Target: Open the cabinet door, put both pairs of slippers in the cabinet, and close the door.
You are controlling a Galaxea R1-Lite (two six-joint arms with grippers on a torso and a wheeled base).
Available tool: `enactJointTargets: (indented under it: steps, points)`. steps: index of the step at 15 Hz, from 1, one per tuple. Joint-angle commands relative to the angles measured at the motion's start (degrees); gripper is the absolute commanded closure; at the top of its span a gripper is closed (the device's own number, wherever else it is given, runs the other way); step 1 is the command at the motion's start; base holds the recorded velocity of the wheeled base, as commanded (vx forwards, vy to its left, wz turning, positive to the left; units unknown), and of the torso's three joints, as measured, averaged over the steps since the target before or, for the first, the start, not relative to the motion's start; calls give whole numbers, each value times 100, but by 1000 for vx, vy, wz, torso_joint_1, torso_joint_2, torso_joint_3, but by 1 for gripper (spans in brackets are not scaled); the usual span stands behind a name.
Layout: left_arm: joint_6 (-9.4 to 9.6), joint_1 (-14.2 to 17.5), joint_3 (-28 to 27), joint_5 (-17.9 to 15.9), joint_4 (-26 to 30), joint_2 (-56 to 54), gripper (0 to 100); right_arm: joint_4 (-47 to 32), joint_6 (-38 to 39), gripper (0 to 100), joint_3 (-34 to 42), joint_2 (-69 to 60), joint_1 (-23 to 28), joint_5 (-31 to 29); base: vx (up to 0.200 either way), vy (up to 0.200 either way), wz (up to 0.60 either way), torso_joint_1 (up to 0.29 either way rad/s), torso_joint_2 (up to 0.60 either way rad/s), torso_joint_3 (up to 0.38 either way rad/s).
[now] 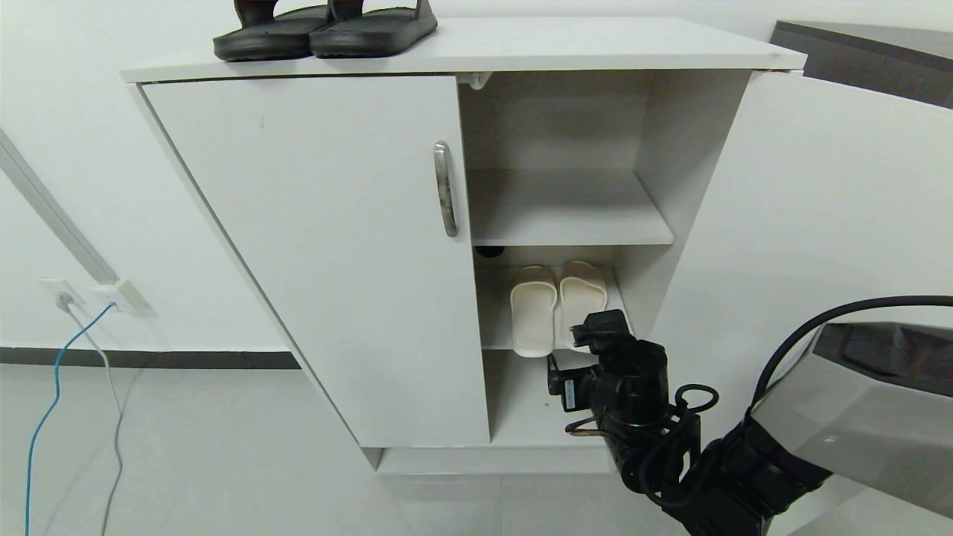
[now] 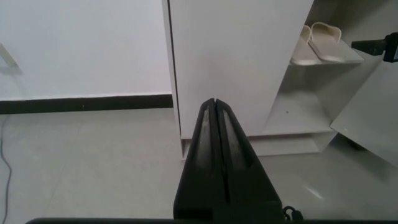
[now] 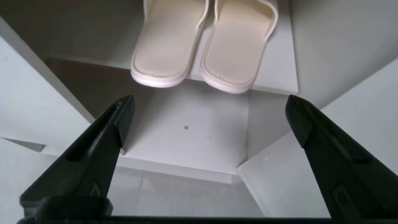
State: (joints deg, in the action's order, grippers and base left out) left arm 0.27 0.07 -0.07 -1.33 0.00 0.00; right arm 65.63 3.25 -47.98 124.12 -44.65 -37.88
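Observation:
A pair of white slippers (image 1: 557,305) (image 3: 202,43) (image 2: 320,40) lies side by side on the middle shelf behind the cabinet's open right door (image 1: 819,223). Their heels overhang the shelf's front edge. A pair of black slippers (image 1: 327,30) rests on the cabinet top (image 1: 595,41) at the left. My right gripper (image 1: 599,327) (image 3: 209,106) hangs open just in front of the white pair and slightly below it, holding nothing. My left gripper (image 2: 214,106) is shut and empty, low above the floor, facing the closed left door (image 1: 313,246) (image 2: 236,56).
The left door has a metal handle (image 1: 444,188). The upper shelf (image 1: 566,212) and bottom shelf (image 1: 521,406) (image 3: 186,134) are bare. A wall socket with blue and grey cables (image 1: 59,350) sits at the left. Tiled floor (image 2: 93,162) spreads before the cabinet.

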Motion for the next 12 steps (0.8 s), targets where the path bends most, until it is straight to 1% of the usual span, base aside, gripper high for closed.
enactJointTargets:
  steps: [1, 7, 10, 12]
  points:
    - [0, 1, -1, 1, 0, 0, 100, 2, 0, 0, 8, 24, -17, 0, 0, 0, 0, -2, 7, 61]
    - [8, 1, 7, -8, 0, 0, 100, 11, 0, 0, 35, 50, -43, -44, 0, 0, 0, 2, 4, 176]
    - [8, 1, 7, 1, 0, 0, 100, 257, -27, 0, 43, 156, -43, -53, 0, 0, 0, 2, 4, 199]
    - [8, 1, 7, 1, 0, 9, 100, 274, -71, 0, 52, 156, -43, -62, 0, 0, 0, 0, 5, 205]
